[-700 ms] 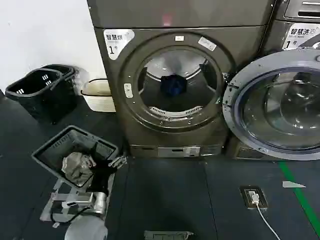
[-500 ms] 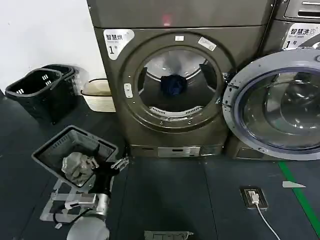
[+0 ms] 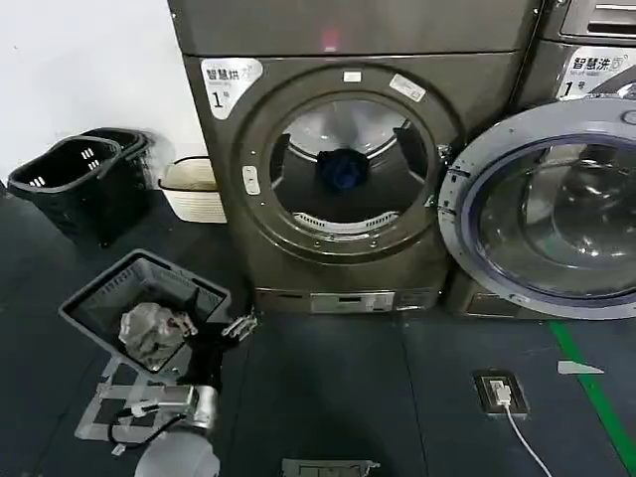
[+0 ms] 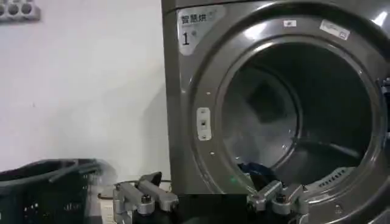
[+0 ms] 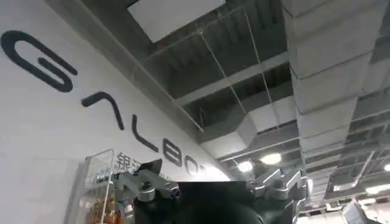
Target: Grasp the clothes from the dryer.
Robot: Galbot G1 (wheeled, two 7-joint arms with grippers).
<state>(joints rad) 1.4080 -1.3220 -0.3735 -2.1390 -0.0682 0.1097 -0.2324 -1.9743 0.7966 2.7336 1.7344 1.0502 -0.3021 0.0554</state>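
One small navy-blue lump, the clothes (image 3: 344, 170), sits bunched at the centre of your dryer (image 3: 348, 258) drum. Your left gripper (image 3: 238, 325) hovers at seven o'clock of the porthole, fingers (image 4: 143, 196) spread, empty.

1. The dryer (image 3: 338, 179) was bronze-grey, with a white "1" sticker (image 3: 227, 81) and a red light (image 3: 330, 40).
2. The clothes (image 3: 343, 170) were dark navy.
3. The laundry baskets (image 3: 75, 179) were black, grey and cream.
4. The floor stripe (image 3: 592, 393) was green.
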